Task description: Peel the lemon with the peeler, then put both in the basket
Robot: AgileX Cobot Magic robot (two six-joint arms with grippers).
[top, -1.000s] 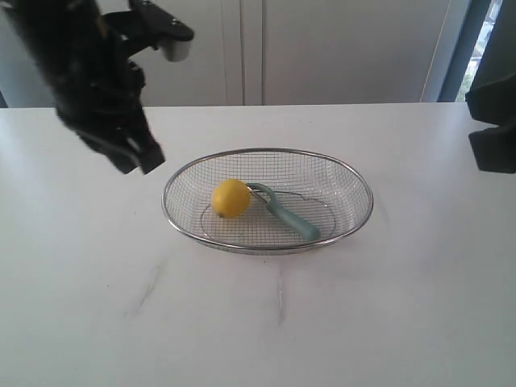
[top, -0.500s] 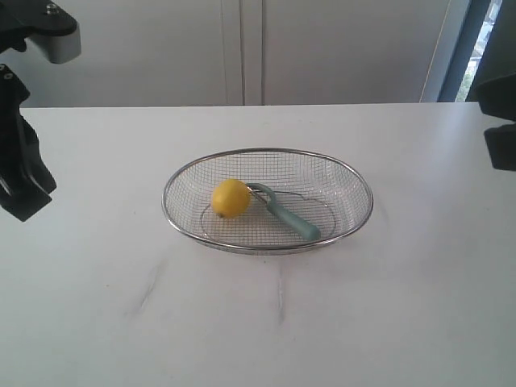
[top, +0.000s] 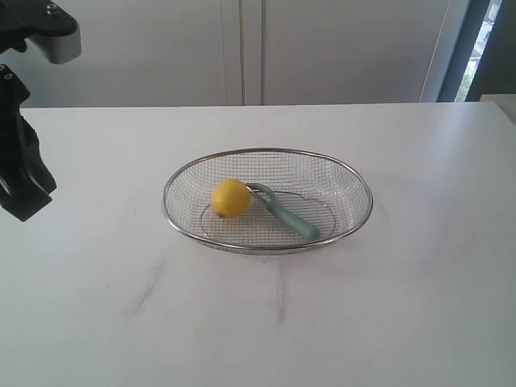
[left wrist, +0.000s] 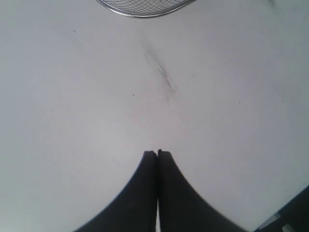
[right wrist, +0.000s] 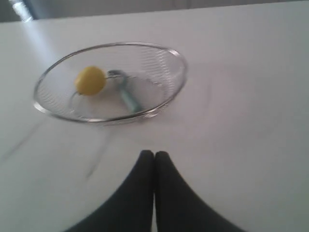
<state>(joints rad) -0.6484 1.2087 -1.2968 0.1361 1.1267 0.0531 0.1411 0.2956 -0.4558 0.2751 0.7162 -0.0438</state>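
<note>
With the lemon [top: 230,198] and peeler [top: 286,213] lying touching in the basket [top: 267,151], I judge only withdrawal remains. Both tools, left [left wrist: 157,153] and right [right wrist: 154,153], are pressed closed, empty. I'd lift them straight off the desk [top: 387,306].
</note>
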